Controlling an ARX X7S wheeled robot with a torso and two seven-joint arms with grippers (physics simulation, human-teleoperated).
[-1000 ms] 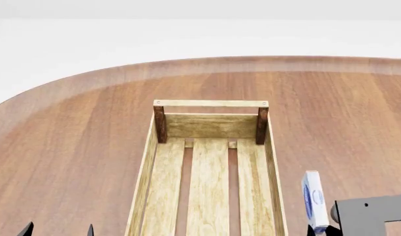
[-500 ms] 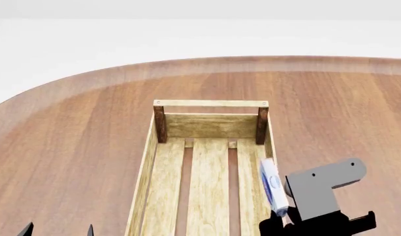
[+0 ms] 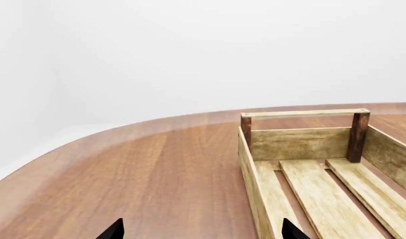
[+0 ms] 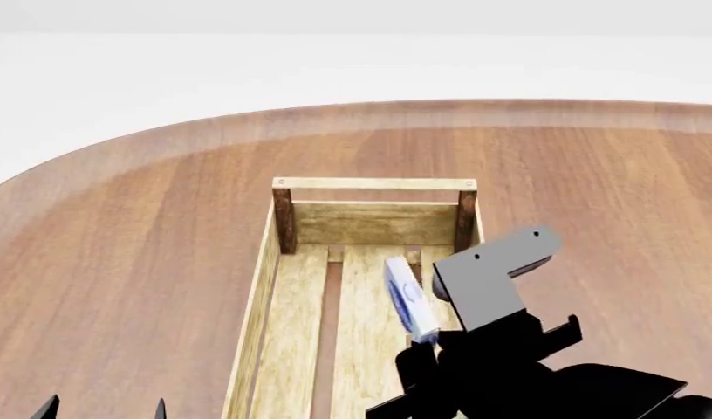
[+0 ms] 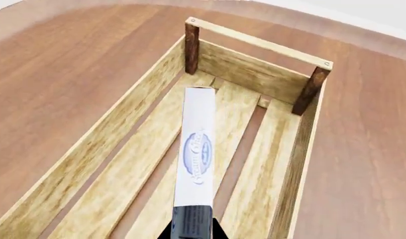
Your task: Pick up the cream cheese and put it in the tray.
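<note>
The cream cheese (image 4: 410,301), a flat white box with a blue oval logo, hangs edge-up above the inside of the tray (image 4: 289,297). My right gripper (image 4: 429,349) is shut on its near end. In the right wrist view the cream cheese (image 5: 197,154) stretches out over the tray's slats (image 5: 133,174), with the dark fingertips (image 5: 216,231) pinching it at the picture's lower edge. My left gripper (image 4: 104,408) shows only two dark tips, wide apart and empty, on the tray's left; in its own view the left gripper (image 3: 201,230) looks along the tray's left wall (image 3: 253,184).
The tray lies lengthwise on a rounded brown wooden table (image 4: 135,244), its far handle bar (image 4: 373,184) on dark corner posts. The table's curved far edge (image 4: 216,122) meets a white background.
My right arm has swung left and forward, carrying the cream cheese from outside the tray's right wall to above the middle slats. The left gripper has stayed still.
</note>
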